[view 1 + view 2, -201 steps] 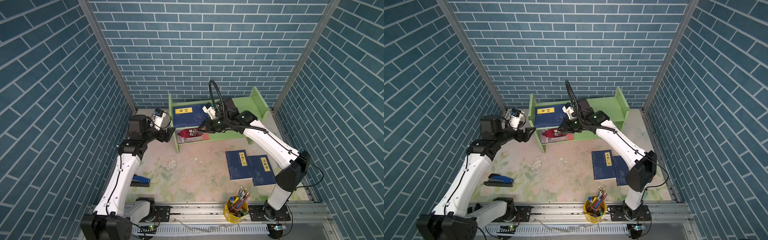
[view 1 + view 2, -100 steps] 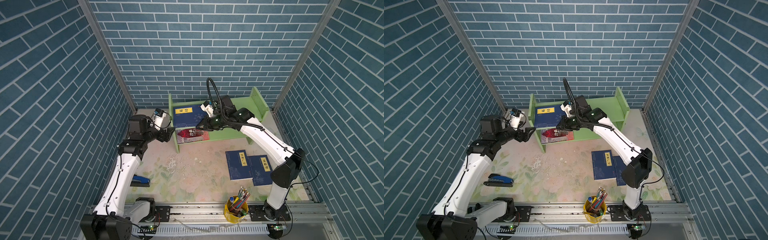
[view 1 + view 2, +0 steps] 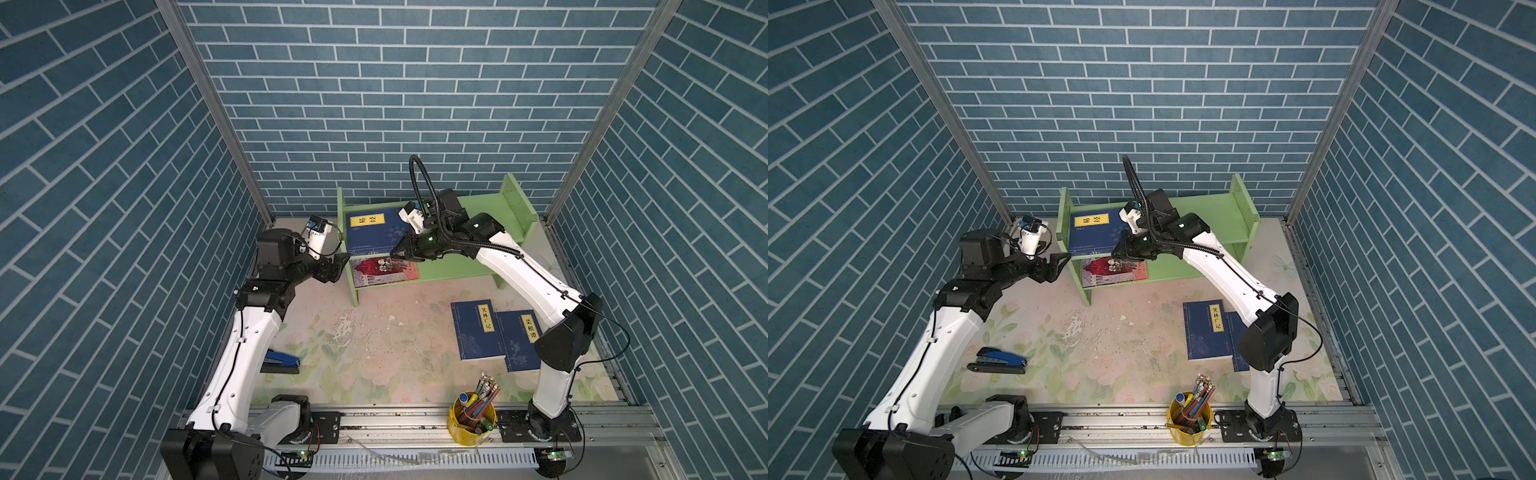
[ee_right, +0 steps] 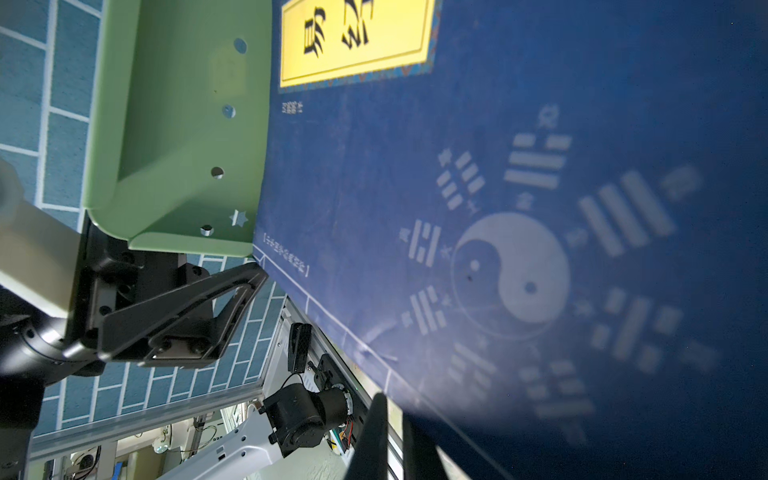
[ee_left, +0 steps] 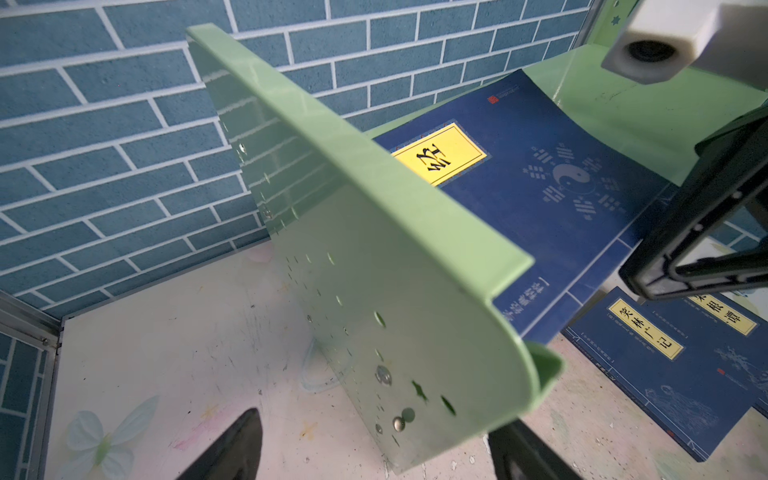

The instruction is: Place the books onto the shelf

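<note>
We start at the right gripper (image 3: 395, 252). Its jaws are pressed together, with the tips at the front edge of the navy book (image 3: 374, 232), which lies flat on the upper tier of the shelf (image 3: 517, 203). In the right wrist view its fingertips (image 4: 374, 436) sit just beside that edge. We cannot tell whether the thin cover is nipped between them or only nudged. The book lies alongside the left side panel (image 5: 395, 311) and overhangs the tier's front a little. We judge that the closed tips are there to slide it further back.

The left gripper (image 3: 341, 264) is spread wide. The left wrist view shows its fingers (image 5: 232, 449) standing either side of that panel's front edge, around it but not clamped. We take this as a brace, since the light rack could skid under a push and jaws straddling the panel would check it.

Below, the red-and-grey book (image 3: 384, 270) lies on the lower tier, within its front edge. Further out, two navy books (image 3: 478, 328) lie flat and overlapping on the table (image 3: 374, 332) near the right arm's base, not yet shelved. The blue stapler (image 3: 282, 359) and the pen cup (image 3: 471, 417) sit well apart from the work. We judge the task about half done.
</note>
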`<state>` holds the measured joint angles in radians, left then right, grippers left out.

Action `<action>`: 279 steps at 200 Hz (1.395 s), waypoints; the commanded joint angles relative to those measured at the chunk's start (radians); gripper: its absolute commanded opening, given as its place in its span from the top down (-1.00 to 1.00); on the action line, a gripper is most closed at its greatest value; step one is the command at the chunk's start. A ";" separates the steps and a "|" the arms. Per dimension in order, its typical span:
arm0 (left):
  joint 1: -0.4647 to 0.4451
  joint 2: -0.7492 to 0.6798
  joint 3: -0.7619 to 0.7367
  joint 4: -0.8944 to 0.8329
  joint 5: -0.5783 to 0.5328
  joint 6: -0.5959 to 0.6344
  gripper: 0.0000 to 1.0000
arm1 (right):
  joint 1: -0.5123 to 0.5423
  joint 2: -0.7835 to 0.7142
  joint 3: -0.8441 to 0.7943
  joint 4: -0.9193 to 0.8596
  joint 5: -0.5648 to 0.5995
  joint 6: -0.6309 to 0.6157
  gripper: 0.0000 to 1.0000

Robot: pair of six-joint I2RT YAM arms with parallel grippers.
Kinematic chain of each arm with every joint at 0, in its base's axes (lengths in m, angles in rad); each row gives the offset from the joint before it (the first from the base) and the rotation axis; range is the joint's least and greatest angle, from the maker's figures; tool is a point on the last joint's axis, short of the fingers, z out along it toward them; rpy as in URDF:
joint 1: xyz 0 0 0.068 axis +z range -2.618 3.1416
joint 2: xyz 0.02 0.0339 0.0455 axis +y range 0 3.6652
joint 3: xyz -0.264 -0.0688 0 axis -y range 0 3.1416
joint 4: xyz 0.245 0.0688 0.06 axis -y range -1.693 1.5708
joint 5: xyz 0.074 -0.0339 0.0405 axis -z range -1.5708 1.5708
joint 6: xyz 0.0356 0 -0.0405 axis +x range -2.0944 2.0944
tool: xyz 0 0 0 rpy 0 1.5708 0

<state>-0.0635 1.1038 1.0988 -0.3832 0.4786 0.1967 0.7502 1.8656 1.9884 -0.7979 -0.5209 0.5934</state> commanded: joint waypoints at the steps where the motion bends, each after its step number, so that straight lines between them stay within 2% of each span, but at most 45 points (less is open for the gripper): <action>1: -0.004 -0.005 -0.007 0.006 -0.005 -0.003 -0.73 | 0.004 0.009 0.037 -0.025 0.018 -0.044 0.77; 68: -0.004 -0.009 -0.002 0.003 -0.037 -0.009 -0.72 | 0.004 -0.016 0.025 -0.005 -0.035 -0.017 0.73; 99: -0.004 -0.013 0.003 -0.003 -0.040 -0.014 -0.71 | 0.004 -0.075 -0.022 0.029 -0.037 -0.001 0.61; 161: -0.004 -0.052 0.019 -0.072 -0.010 -0.051 -0.72 | 0.001 -0.183 -0.044 -0.023 0.066 -0.030 0.39; 199: -0.004 -0.117 0.065 -0.222 0.035 -0.052 -0.75 | -0.006 -0.286 -0.068 -0.117 0.266 -0.062 0.29; 217: -0.004 -0.154 0.085 -0.316 0.099 -0.062 -0.76 | -0.010 -0.376 -0.159 -0.137 0.384 -0.059 0.25; 240: -0.004 -0.211 0.071 -0.389 0.216 -0.078 -0.80 | -0.020 -0.538 -0.372 -0.088 0.504 -0.006 0.20; 261: -0.004 -0.251 0.047 -0.420 0.308 -0.094 -0.83 | -0.049 -0.666 -0.560 -0.062 0.565 0.060 0.12; 279: -0.004 -0.275 0.023 -0.425 0.344 -0.102 -0.84 | -0.083 -0.779 -0.741 -0.009 0.599 0.120 0.01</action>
<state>-0.0643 0.8513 1.1526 -0.7433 0.7082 0.1181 0.7044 1.1862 1.4178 -0.8459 -0.0456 0.6174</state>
